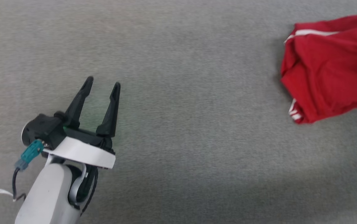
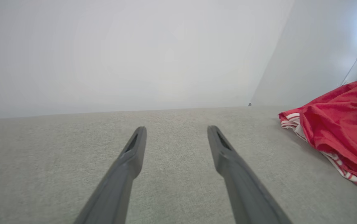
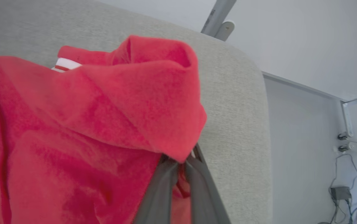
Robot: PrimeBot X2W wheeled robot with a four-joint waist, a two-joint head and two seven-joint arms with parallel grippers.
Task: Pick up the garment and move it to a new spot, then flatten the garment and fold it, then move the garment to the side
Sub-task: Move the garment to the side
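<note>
So, L gripper (image 1: 103,82) sits over the grey fabric surface (image 1: 197,140), fingers spread wide apart, nothing btwn them; the tips are clear of the surface. The garment (image 1: 330,68) is well off to that gripper's right and a bit ahead of its tips. It's bunched into a crumpled red heap w/ white stripe trim at the edge facing the gripper and at the lower corner. In the L wrist view the heap's striped hem rests on the surface, ahead-right of the fingers and well apart from them.

R gripper (image 3: 181,163): fingers pressed together, clamped on a fold of the garment (red cloth pinched right at the tips and draped over them). From that gripper the bulk of the cloth spreads left and up of the tips, w/ a raised fold just above them and a white strip peeking out upper left. The surface's rounded corner is right of the tips. A grey metal post (image 3: 217,15) stands beyond it, cables (image 3: 340,193) far right.
</note>
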